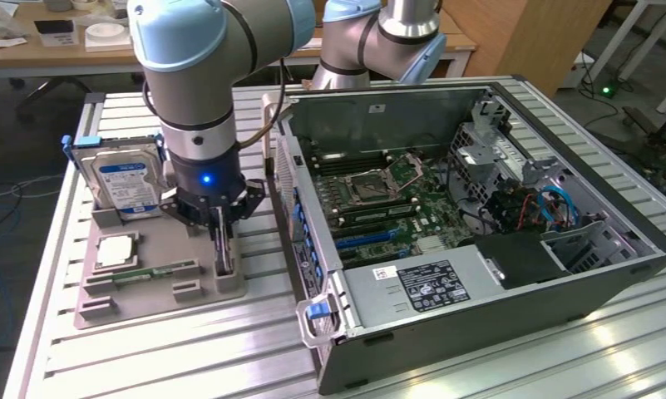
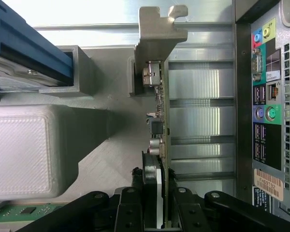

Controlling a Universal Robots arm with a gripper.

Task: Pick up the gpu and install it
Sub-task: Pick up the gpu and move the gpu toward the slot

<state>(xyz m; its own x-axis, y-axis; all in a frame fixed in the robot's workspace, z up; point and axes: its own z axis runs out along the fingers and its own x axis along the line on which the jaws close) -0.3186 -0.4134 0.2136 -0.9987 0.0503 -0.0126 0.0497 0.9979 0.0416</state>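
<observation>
gpu [image 2: 157, 43] upright in holder [image 1: 205, 293], clamped by gripper [image 2: 154, 174]

Gripper [image 2: 158, 171] masks the gpu [image 2: 157, 77] at its near end; hard drive [image 2: 12, 77] and memory stick [image 2: 24, 211] run off the wrist view's edge; power-supply label [image 1: 427, 285] print, too tiny to read.

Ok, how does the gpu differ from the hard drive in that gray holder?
The gpu is a thin dark card with a metal end bracket; the hard drive is a thicker silver block with a blue label. The tool is closed on the gpu's top edge, while the hard drive stands untouched. Both stand on edge in the gray holder.
</observation>
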